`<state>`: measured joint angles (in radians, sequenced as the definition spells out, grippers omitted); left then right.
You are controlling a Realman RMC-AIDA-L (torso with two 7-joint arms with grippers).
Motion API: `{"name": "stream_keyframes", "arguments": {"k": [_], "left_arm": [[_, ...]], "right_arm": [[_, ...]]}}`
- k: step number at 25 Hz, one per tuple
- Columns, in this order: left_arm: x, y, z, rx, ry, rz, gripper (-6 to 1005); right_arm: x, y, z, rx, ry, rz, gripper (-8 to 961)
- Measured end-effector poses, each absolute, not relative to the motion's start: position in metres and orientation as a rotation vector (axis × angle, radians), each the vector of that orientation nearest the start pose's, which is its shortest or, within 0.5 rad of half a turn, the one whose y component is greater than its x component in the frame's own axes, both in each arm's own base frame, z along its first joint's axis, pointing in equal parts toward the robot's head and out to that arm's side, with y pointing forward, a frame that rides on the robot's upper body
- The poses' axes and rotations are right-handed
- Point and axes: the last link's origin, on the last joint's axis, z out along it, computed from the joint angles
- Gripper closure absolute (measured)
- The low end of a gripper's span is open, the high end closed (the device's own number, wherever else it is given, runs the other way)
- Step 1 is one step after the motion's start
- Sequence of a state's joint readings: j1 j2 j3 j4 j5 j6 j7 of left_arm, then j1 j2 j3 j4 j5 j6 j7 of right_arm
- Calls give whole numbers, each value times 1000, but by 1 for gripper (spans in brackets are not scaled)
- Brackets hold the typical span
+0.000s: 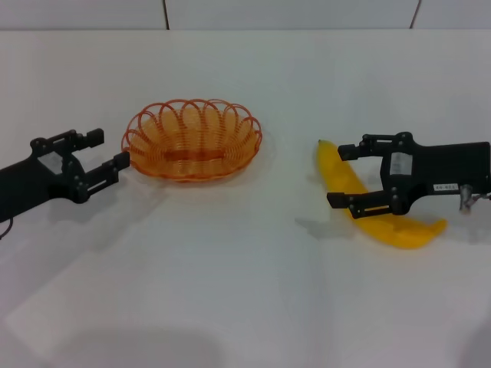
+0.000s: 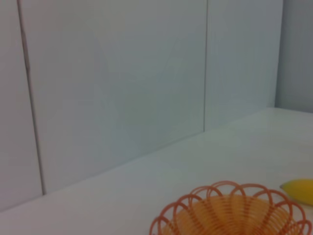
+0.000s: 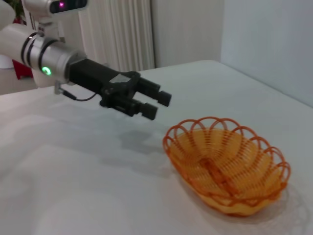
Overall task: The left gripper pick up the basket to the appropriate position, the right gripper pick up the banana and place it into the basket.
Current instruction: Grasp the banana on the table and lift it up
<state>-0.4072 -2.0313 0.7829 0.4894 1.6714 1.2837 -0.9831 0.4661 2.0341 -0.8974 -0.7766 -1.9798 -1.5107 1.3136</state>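
The orange wire basket point(image 1: 192, 142) sits on the white table, left of the middle. My left gripper point(image 1: 109, 149) is open and empty, just left of the basket's rim, with its fingertips close to it. The yellow banana point(image 1: 403, 232) lies on the table at the right. My right gripper point(image 1: 340, 175) is open, held well above the banana. The left wrist view shows the basket point(image 2: 234, 210) and a banana tip point(image 2: 299, 190). The right wrist view shows the basket point(image 3: 227, 169) and the left gripper point(image 3: 157, 105).
The white table point(image 1: 245, 291) stretches wide in front of the basket and the banana. A pale panelled wall point(image 1: 291, 11) runs along its far edge. The right wrist view shows a curtain point(image 3: 117, 29) beyond the table.
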Motion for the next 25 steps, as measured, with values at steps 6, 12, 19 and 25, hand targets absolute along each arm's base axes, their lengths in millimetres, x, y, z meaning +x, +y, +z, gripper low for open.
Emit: {"name": "stream_keyframes", "arguments": {"k": [6, 12, 19, 25], "left_arm": [[-327, 319, 6, -2387, -486, -586, 401], [-333, 315, 9, -2360, -490, -579, 399], [-336, 315, 11, -2337, -491, -574, 400], [-335, 317, 11, -2336, -487, -575, 400]], "right_arm": [[264, 332, 24, -2784, 389, 397, 93], [254, 327, 30, -2775, 476, 220, 90], [235, 322, 15, -2780, 532, -98, 89], [230, 324, 13, -2756, 551, -230, 90]]}}
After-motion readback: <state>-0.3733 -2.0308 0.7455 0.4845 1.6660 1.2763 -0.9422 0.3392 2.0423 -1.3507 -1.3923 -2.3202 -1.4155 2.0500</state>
